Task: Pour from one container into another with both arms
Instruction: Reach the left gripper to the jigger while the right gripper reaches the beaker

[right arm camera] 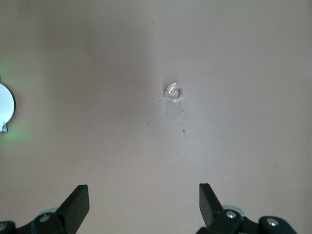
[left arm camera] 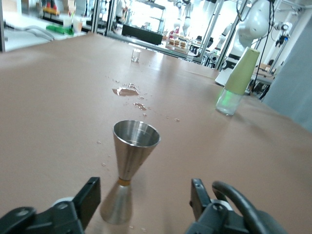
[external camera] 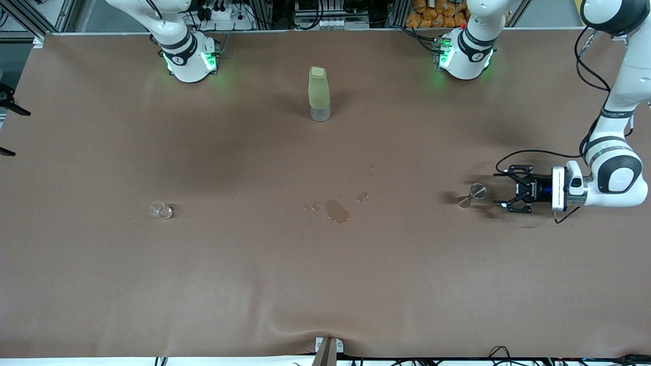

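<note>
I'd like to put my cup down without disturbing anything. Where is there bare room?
The wide strip nearest the front camera, below the spill, is bare. So is the stretch between the bottle and the small glass. It is crowded only where the left pincer reaches the metal measuring cup.

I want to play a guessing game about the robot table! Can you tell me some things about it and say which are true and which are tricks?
1. The left gripper is low at the table beside the metal measuring cup. True.
2. The left gripper is lifting the metal cup. False: the cup stands on the table, not held.
3. There is a wet spill on the table. True.
4. The green-topped bottle lies on its side. False: it stands upright.
5. The right gripper holds the small glass. False: it hangs open, high above it.
</note>
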